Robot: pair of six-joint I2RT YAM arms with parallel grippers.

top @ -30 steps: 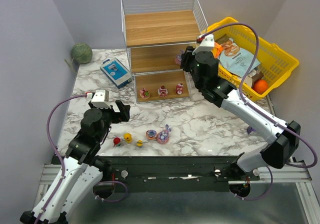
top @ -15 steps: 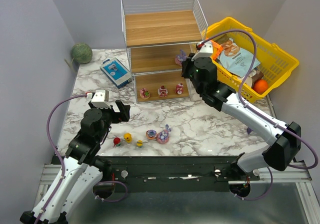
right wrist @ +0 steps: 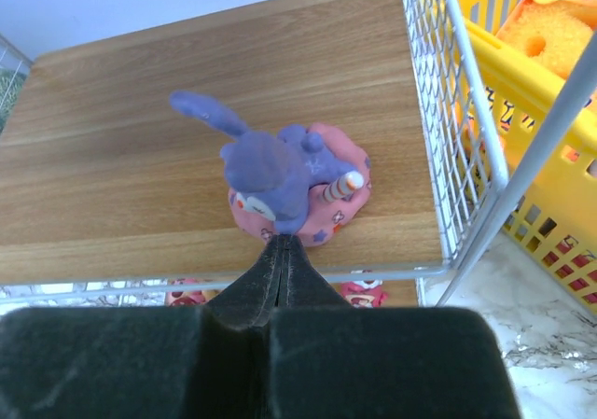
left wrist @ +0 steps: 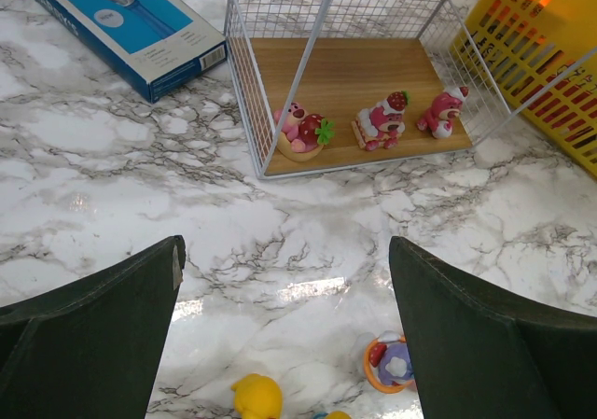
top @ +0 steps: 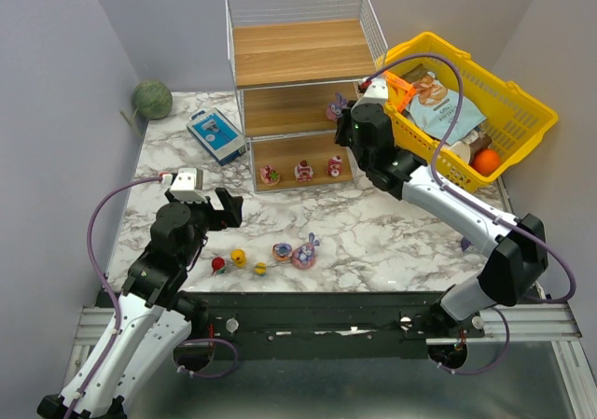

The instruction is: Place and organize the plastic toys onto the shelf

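Observation:
The shelf (top: pixel 297 53) stands at the back middle. A pink-purple bunny-eared toy (right wrist: pixel 291 178) sits on its middle board, also seen from above (top: pixel 334 111). My right gripper (right wrist: pixel 280 240) is shut, its tips touching the toy's near edge; from above it (top: pixel 345 125) is at the shelf's right front. Three pink-red cake-like toys (left wrist: pixel 380 120) stand on the bottom board. On the table lie a red-haired toy (top: pixel 217 266), two yellow ones (top: pixel 239 258), an orange-purple one (top: pixel 282 251) and a pink-purple bunny (top: pixel 304 254). My left gripper (left wrist: pixel 284 251) is open and empty above them.
A blue-white box (top: pixel 215 134) lies left of the shelf. A yellow basket (top: pixel 522 111) with snack packets and an orange ball stands right of it, close to my right arm. A green ball (top: pixel 151 98) sits at the back left.
My right gripper has shifted slightly left, closer to the shelf front, and the bunny toy on the middle board is more exposed. The left arm has not moved.

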